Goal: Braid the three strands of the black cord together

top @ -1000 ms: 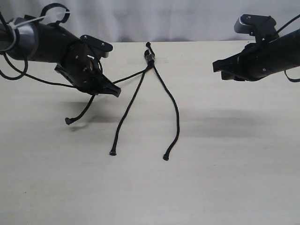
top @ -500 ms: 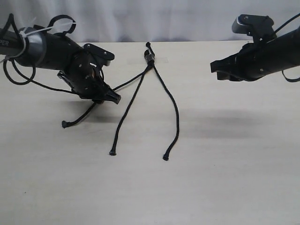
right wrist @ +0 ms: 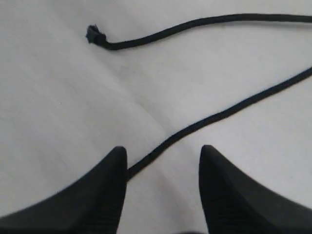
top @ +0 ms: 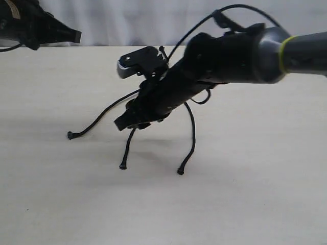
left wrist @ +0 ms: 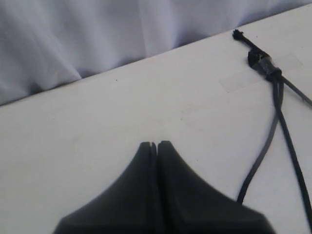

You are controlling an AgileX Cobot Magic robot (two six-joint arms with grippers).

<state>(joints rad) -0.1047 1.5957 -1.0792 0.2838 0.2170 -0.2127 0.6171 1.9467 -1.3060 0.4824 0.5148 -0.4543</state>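
The black cord's knotted head (left wrist: 259,61) is taped to the table at the far middle; in the exterior view only its tip (top: 161,49) shows behind my right arm. The three strands fan toward the front: left strand (top: 97,120), middle strand (top: 126,153), right strand (top: 192,132). My right gripper (top: 124,123) has reached across to the middle and hangs part open well above the table. The middle strand (right wrist: 195,127) runs below its fingers. The left strand's tip (right wrist: 95,35) lies beyond. My left gripper (left wrist: 158,144) is shut and empty, pulled back to the far left (top: 76,35).
A pale curtain (top: 127,20) hangs behind the table's far edge. Clear tape (left wrist: 243,78) holds the cord's head down. My right arm (top: 230,53) spans the table's middle above the upper parts of the strands.
My left gripper let go of the left strand and withdrew to the far left corner. The right arm swung in from the right, down over the middle strand.
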